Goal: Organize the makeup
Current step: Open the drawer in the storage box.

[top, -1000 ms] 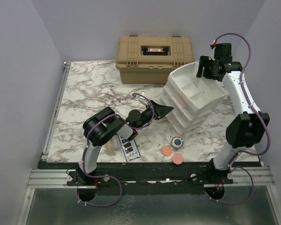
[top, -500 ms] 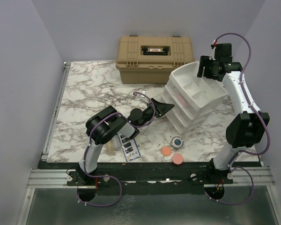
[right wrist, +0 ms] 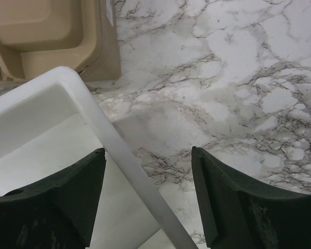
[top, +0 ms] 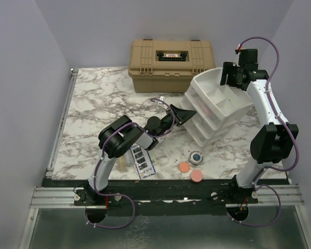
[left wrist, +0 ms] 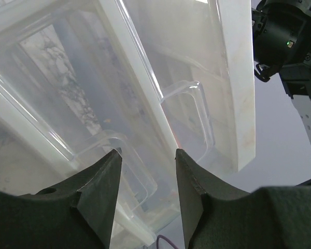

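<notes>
Left gripper (top: 182, 115) sits at centre frame against the lower-left side of the white tiered tray (top: 225, 106). Its jaws are parted at medium width, with a clear drawer edge between them, unclamped. Right gripper (top: 229, 77) is at the tray's upper rim, upper right, jaws wide astride that rim. Dark palette (top: 143, 162), orange disc (top: 184, 167), pink disc (top: 196, 175) and small dark jar (top: 196, 156) lie on the marble table (top: 103, 98) at bottom centre, well apart from both grippers.

Two discs (top: 184, 167), one jar (top: 196, 156), one palette (top: 144, 163), one organizer (top: 215, 105), one case (top: 171, 58), perhaps one tube (top: 124, 164).
</notes>
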### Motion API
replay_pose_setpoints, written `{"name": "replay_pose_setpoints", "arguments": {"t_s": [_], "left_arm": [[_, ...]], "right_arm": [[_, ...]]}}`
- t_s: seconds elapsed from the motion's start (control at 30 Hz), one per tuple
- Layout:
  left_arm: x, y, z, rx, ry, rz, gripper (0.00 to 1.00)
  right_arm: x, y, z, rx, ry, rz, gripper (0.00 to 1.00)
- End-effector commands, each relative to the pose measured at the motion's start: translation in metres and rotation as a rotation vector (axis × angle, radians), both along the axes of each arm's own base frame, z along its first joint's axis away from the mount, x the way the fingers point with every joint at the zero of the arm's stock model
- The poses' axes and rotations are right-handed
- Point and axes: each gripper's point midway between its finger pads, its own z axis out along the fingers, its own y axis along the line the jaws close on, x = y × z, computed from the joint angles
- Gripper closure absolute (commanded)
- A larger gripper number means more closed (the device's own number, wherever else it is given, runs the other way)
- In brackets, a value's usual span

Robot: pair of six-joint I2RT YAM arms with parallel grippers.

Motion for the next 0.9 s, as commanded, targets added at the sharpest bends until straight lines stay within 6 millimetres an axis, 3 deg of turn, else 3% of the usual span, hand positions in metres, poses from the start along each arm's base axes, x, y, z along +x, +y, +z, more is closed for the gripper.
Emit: {"name": "replay_pose_setpoints", "arguments": {"t_s": [0.0,0.37,0.67,0.87], "left_arm": [[-0.019,0.015,0.061,-0.211,-0.198,-0.024,0.53],[-0.024,0.021,0.061,-0.200,-0.191,-0.015,0.61],[-0.028,0.026,0.077,-0.215,-0.222,-0.011,0.62],[-0.019,0.019,0.072,-0.235,-0.200,-0.012,0.59]], "right_arm": [[-0.021,0.007,-0.041,0.023,0.148,0.002,0.28],[-0.021,-0.001,-0.040,-0.009,0.150,-0.034,0.28],[-0.022,-0.004,-0.041,-0.018,0.155,-0.046,0.28],[-0.023,0.000,-0.037,-0.006,0.145,-0.032,0.28]]}}
